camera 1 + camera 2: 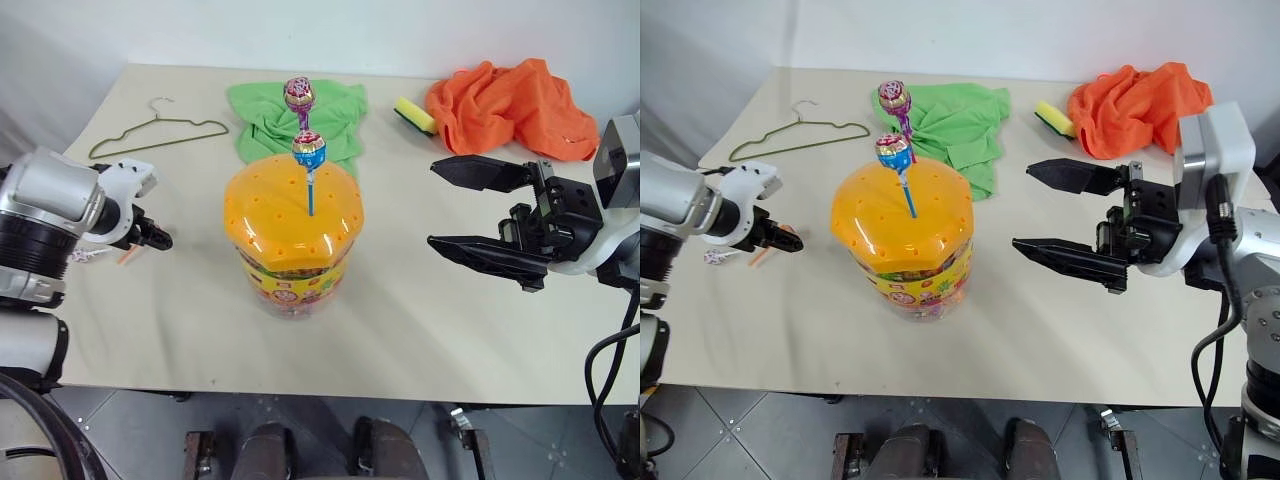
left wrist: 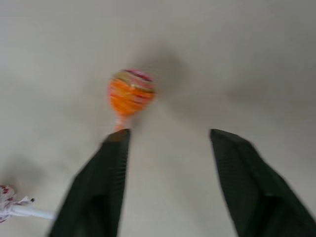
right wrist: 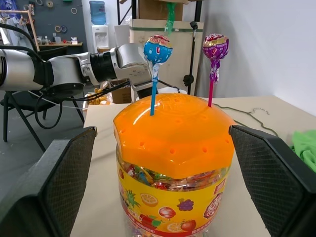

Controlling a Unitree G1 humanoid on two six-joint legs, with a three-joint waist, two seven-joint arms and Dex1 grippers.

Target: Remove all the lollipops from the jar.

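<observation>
- Two lollipops stand upright in the domed orange lid of the jar, their sticks pushed into its holes: a blue-wrapped one nearer the counter's front edge and a purple-wrapped one just behind it, toward the far edge.
- Two more lie flat on the counter near its left edge: an orange-wrapped lollipop and a white-sticked one beside it.
- The left gripper hangs over that spot with its jaws apart and nothing between them; the orange lollipop lies just ahead of one fingertip.
- The right gripper is spread wide and empty, level with the jar and pointing across at it from the right-hand side, the jar framed between its two fingers in the right wrist view.
- My judgement: the right arm is the nearer one for the standing pair. Their long axes run vertically, so a pull would go straight up, with the jaws raised from jar height to stick height first.
</observation>
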